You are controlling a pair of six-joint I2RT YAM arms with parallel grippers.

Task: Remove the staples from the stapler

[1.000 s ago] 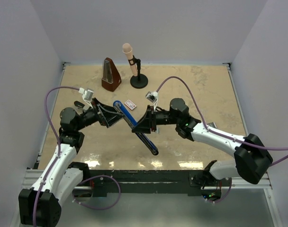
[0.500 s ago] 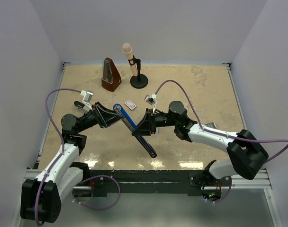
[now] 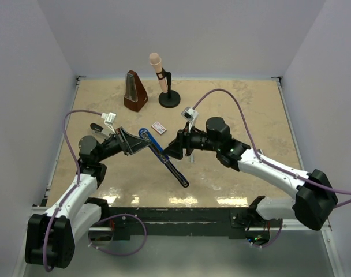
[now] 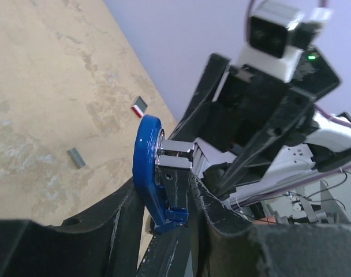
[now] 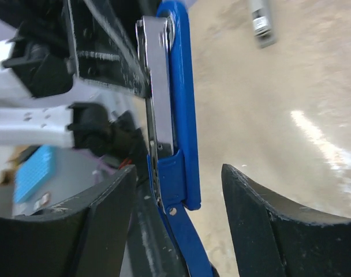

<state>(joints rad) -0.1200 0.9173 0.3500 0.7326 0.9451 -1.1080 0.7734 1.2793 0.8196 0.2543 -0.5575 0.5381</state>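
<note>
The stapler (image 3: 164,158), blue and black with a silvery rail (image 5: 158,104), runs diagonally between the two arms. My left gripper (image 3: 142,142) is shut on its rounded blue head end (image 4: 148,167), one finger on each side. My right gripper (image 3: 171,151) is open around the stapler's middle. In the right wrist view the blue arm (image 5: 181,115) stands between the fingers, with a clear gap to the right finger (image 5: 268,225). A short grey strip of staples (image 4: 76,157) lies on the table. A similar grey strip (image 5: 261,23) shows at the top of the right wrist view.
A brown metronome (image 3: 134,92) and a pink microphone on a black stand (image 3: 163,78) stand at the back. A small white box with red print (image 3: 159,127) lies just behind the stapler. A small dark object (image 3: 97,126) lies by the left arm.
My left gripper has shut on the stapler's blue head end. My right gripper has opened off the stapler and drawn back slightly to the right.
</note>
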